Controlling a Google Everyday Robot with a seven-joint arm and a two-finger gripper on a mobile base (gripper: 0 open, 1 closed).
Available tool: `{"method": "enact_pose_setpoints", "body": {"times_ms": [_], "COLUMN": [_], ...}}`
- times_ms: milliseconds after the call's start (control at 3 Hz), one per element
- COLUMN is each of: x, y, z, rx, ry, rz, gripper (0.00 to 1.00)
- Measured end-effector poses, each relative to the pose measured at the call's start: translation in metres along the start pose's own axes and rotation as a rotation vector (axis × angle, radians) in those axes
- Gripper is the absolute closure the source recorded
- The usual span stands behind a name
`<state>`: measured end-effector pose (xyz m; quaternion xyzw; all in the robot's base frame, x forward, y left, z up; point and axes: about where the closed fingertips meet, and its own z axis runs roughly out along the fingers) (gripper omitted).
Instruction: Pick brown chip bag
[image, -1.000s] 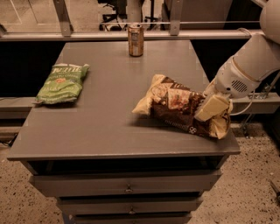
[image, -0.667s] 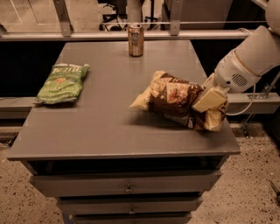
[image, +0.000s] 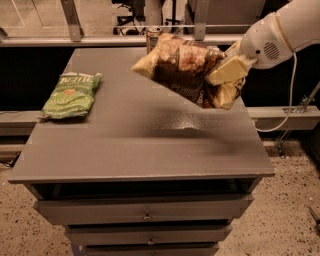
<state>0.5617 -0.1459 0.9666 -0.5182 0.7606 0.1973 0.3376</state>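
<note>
Bag: large crinkly dark-brown chip bag (image: 182, 70) with cream-yellow ends, in the air above the back right of the tabletop, tilted, left end free.
Handling: likely light, soft puffy film, slippery; chips inside fragile, so a hard squeeze risks crushing them.
Hold point: right end near the seam, where the film bunches; looks a fair spot.
Gripper: cream two-finger gripper (image: 224, 82) clamped on the bag's right end, white arm (image: 285, 30) behind it.
Surface: grey metal drawer cabinet top (image: 150, 150), bag's shadow below.
Others: flat green chip bag (image: 70, 95) at left, well apart; metal can (image: 152, 36) at back edge, partly hidden.
</note>
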Motion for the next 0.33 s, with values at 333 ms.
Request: {"method": "enact_pose_setpoints", "body": {"times_ms": [333], "x": [-0.0262], "y": [-0.0134], "z": [-0.0142], "rx": [0.033], "ry": [-0.059], "rz": [0.019], "gripper": [1.0]}}
